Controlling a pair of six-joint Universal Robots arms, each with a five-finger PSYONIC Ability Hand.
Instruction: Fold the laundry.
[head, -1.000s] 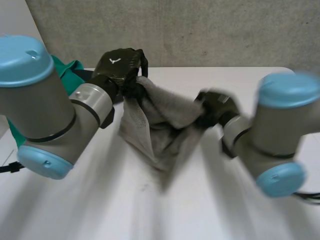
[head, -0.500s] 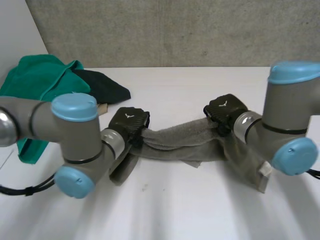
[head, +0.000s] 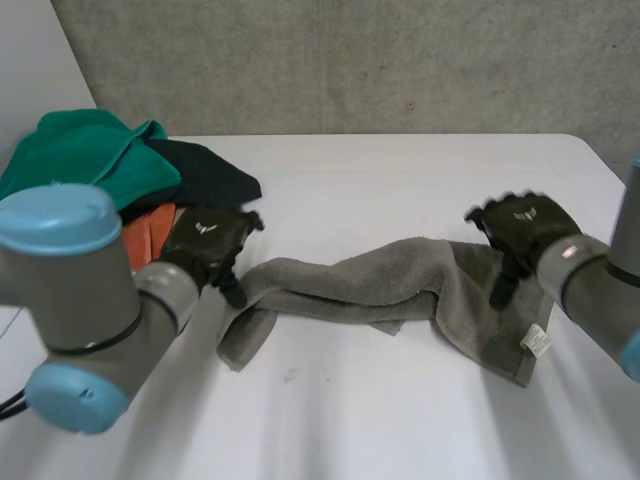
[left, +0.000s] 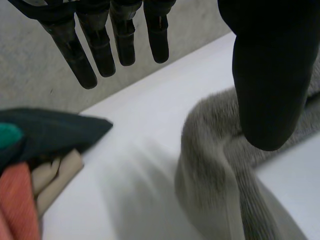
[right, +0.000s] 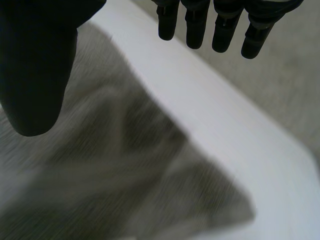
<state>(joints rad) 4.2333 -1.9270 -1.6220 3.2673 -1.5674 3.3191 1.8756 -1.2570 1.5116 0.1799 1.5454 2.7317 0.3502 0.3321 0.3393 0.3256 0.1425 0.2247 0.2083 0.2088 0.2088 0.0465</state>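
Currently the grey towel (head: 380, 285) lies on the table (head: 330, 430) as a rumpled, rope-like band, not flat. Its nearest part is the right-hand corner, which carries a white label (head: 537, 341); the left end is doubled over on itself. The left robot hand (head: 205, 240) hovers at that left end, fingers (left: 100, 45) straight and apart from the thumb, pinching nothing. The right robot hand (head: 520, 228) is over the right end in the same condition: fingers (right: 192, 25) extended, thumb apart, no cloth held.

Judged procedure: the step in hand is to flatten the towel before any fold.
- Take one corner per hand, not the bunched middle.
- Pinch a single layer; the thick terry probably drags a second layer along.
- Draw the corners apart and lay the towel square to the table edge.
- Keep the left arm clear of the laundry pile beyond it: orange cloth (head: 150, 235), dark cloth (head: 205, 175), green cloth (head: 85, 150) farthest back.
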